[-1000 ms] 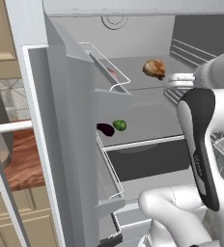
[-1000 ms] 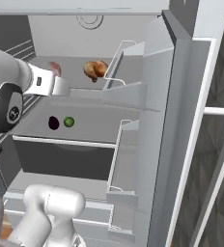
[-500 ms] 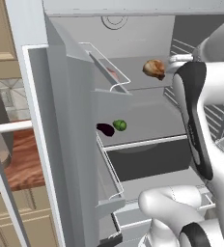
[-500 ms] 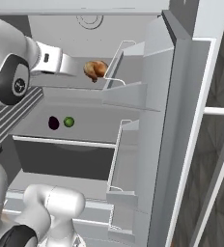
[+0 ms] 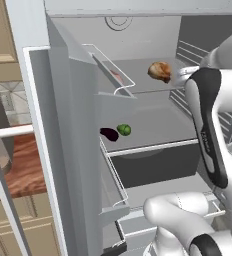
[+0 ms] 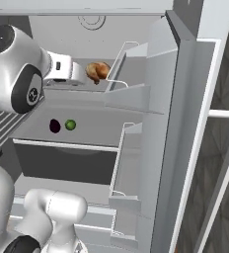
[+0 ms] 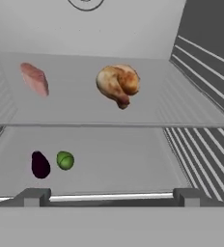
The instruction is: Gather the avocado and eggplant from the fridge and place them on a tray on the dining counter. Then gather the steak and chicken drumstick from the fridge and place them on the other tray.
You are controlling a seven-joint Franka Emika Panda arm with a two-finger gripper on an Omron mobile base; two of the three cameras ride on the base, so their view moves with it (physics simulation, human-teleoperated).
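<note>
Grey fridge (image 5: 78,125) open, smooth shelves, ribbed side walls. Upper shelf: pink steak (image 7: 35,78) left, browned lumpy drumstick (image 7: 118,84) centre. Lower shelf, left front: dark eggplant (image 7: 40,164) just beside round green avocado (image 7: 65,160). Gripper (image 6: 79,74) spread wide, empty, now raised nearer drumstick than second earlier.

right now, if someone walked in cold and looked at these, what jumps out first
The open fridge, with the golden-brown chicken drumstick on its upper shelf and the pink steak to its left in the hand view. On the shelf below, the dark eggplant and green avocado lie side by side. In the right base view, the white arm reaches in at upper-shelf height, its gripper close to the drumstick.
</note>
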